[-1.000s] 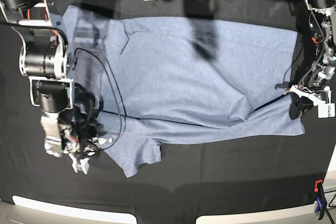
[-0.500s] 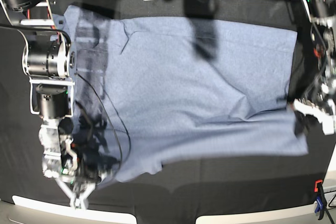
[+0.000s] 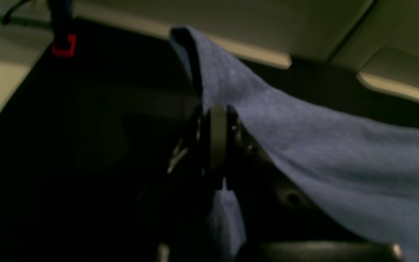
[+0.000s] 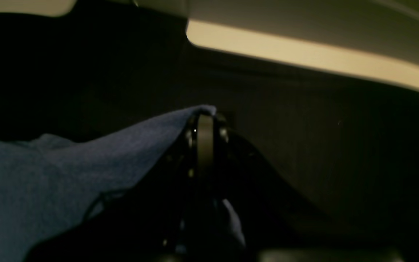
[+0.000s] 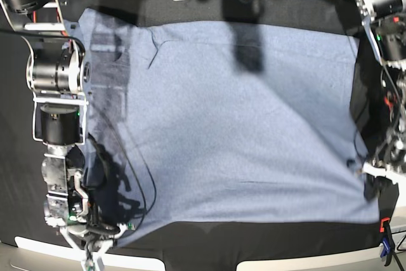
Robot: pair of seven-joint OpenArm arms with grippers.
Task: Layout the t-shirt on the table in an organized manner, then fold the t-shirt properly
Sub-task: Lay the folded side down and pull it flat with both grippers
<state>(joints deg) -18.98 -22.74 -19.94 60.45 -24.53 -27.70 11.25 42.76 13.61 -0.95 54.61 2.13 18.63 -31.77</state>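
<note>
Lying spread across the middle of the base view, the t-shirt [image 5: 235, 125] covers most of the black desk [image 5: 266, 245], its lower edge running straight along the bottom of the frame just above a bare strip of black cloth. The right pincer [image 5: 95, 255] sits at the lower left of that view, clamped on the shirt's lower left corner; the right wrist view shows blue-grey fabric [image 4: 86, 163] draped over the closed pincer [image 4: 204, 145] from the left. The left pincer [image 5: 371, 179] sits at the lower right, clamped on the opposite corner, and its wrist view shows cloth [image 3: 304, 145] rising in a fold above the pincer [image 3: 216, 145] and sloping away to the right. An orange and blue clamp [image 5: 385, 239] stands at the desk's lower right corner.
</note>
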